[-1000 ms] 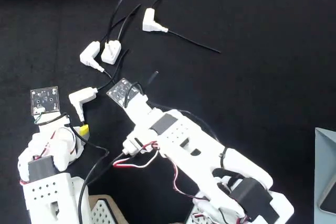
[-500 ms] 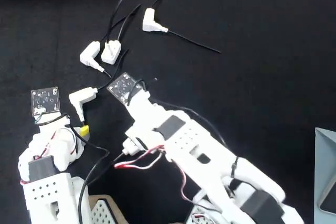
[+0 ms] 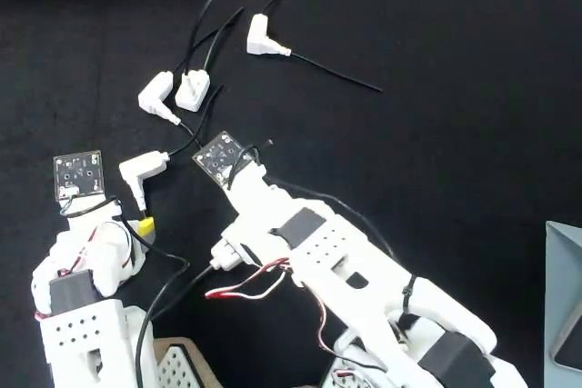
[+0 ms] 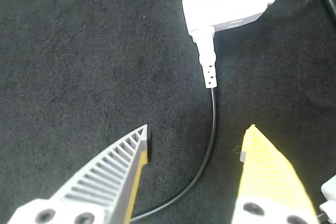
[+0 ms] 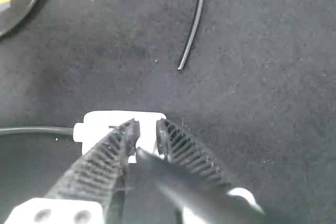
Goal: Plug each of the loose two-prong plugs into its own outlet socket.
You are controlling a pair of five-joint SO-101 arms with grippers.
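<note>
Looking down from above, the right arm (image 3: 300, 233) has shifted slightly to the right across the black counter (image 3: 455, 88) within the last second. From the left wrist, the left claw (image 4: 198, 129) hangs spread wide, with an angled white plug (image 4: 228, 6) lying just ahead. From the right wrist, the right claw (image 5: 147, 127) is pinched onto another white plug (image 5: 97, 119), which I'd judge is already at a socket.
</note>
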